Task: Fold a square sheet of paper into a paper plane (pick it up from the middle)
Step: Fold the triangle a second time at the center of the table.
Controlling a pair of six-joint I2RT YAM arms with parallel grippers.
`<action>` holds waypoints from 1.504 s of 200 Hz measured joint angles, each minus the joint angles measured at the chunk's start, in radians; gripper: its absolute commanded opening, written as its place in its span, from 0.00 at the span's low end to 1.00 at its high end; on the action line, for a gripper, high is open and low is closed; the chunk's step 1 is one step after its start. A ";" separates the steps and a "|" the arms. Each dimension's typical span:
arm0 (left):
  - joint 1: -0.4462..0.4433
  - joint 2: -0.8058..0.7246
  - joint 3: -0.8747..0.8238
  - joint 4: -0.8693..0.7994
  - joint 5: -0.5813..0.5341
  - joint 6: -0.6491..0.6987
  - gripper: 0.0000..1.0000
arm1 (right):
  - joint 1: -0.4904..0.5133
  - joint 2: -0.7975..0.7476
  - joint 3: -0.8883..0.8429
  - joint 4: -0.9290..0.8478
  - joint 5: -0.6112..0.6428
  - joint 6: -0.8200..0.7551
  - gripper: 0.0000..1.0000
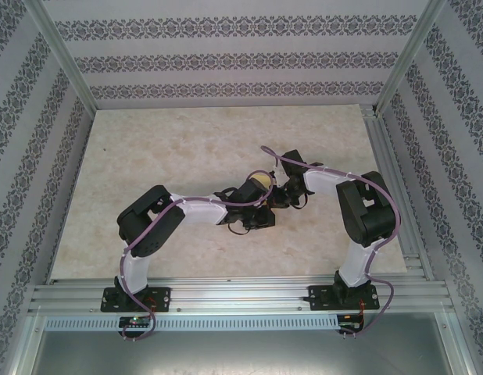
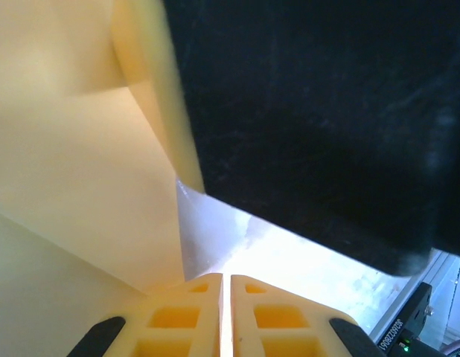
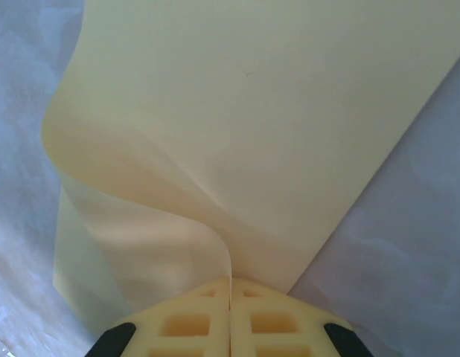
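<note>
Right gripper (image 3: 230,284) pinched shut on curled paper (image 3: 252,111). Left gripper (image 2: 226,280) jaws were nearly closed beside the paper, grip unclear. Both sat mid-table (image 1: 148,156).

Tiny rotated serial no. on black module (image 2: 413,323), btm right, left wrist view; digits only partly legible.

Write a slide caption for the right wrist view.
Right gripper pinches the square sheet of paper, which curls into a soft fold above the table.
</note>
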 measured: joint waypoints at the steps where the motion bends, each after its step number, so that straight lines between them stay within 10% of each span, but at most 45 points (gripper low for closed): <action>1: 0.000 0.000 0.000 0.000 0.000 0.000 0.13 | 0.000 0.000 0.000 0.000 0.000 0.000 0.07; 301: 0.055 -0.152 -0.159 0.118 -0.127 -0.072 0.13 | 0.015 0.000 0.036 -0.012 0.001 0.001 0.16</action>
